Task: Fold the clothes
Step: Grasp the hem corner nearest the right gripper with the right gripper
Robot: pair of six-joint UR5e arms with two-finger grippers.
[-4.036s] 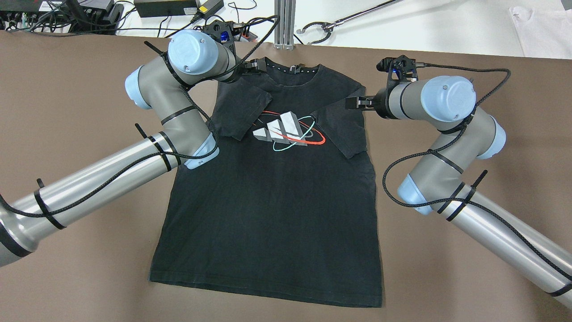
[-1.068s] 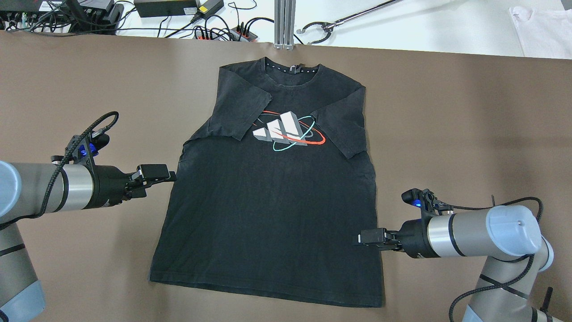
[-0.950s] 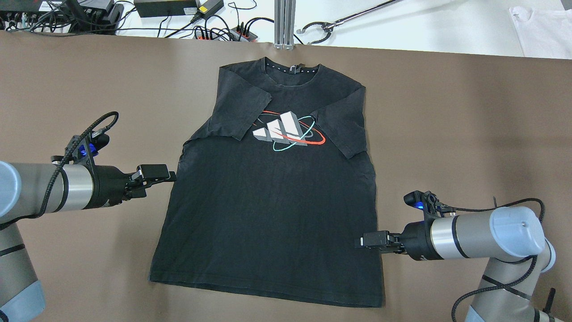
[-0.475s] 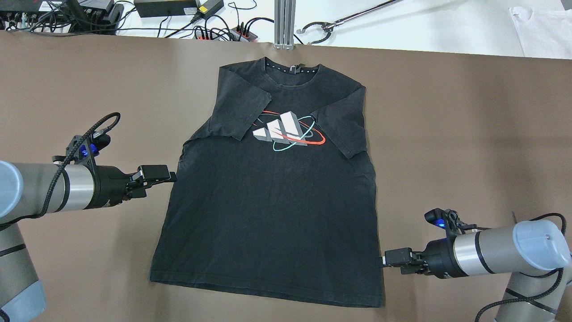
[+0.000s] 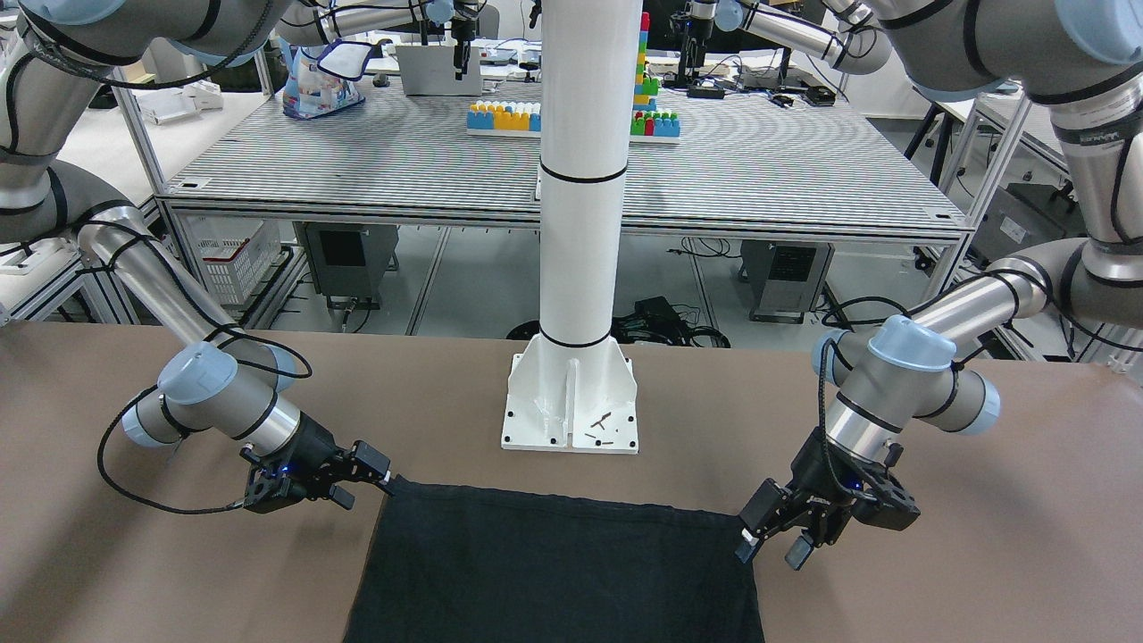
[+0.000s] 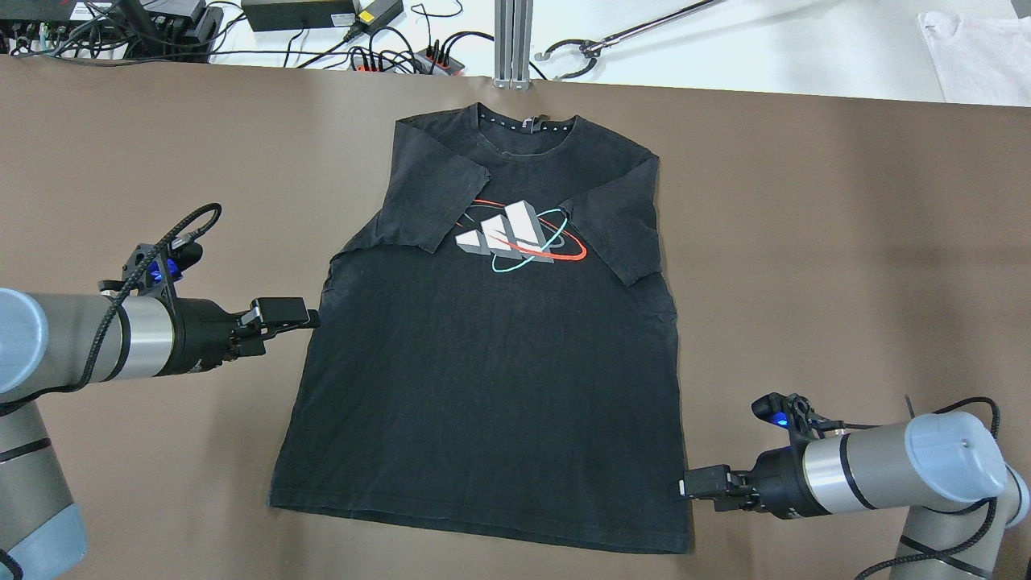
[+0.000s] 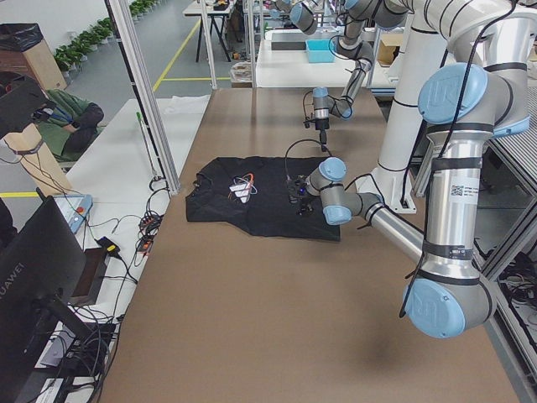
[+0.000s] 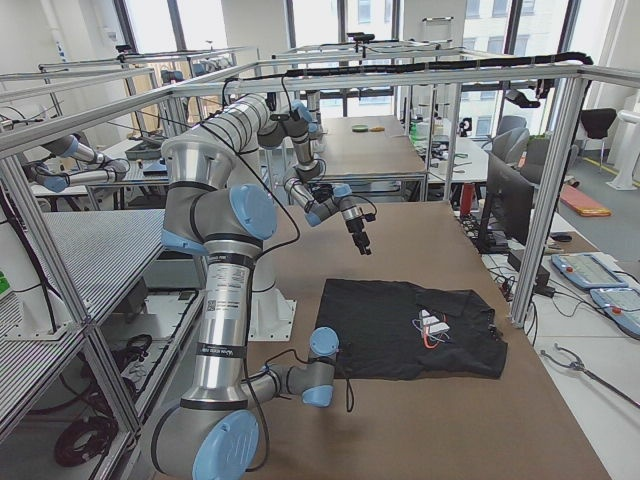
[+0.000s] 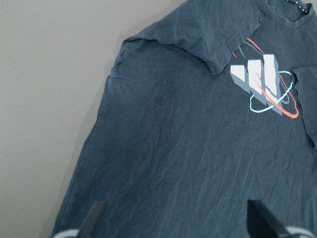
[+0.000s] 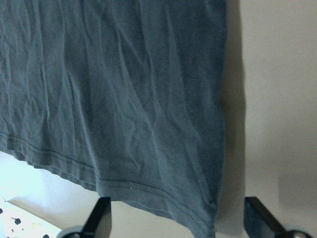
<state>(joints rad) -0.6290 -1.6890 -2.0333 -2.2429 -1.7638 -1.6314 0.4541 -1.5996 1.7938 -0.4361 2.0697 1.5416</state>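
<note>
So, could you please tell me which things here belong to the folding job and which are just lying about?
Job: black T-shirt; left gripper and right gripper, jaws open at its side edges.
Lying about: white pillar; toy bricks; white cloth; cables.

The left arm (image 6: pixel 137 348) and right arm (image 6: pixel 854 475) are built of silver tubes and pale blue caps (image 6: pixel 954 447). Black braided cables (image 6: pixel 193 216) are run along them; blue wrist lights (image 6: pixel 777 419) are lit.

The shirt (image 6: pixel 491 387) lay flat on the desk (image 6: pixel 846 242), its neck far from the robot. The left hand (image 6: pixel 304 317) sat at its left edge, the right hand (image 6: pixel 689 488) by its near right corner.
</note>
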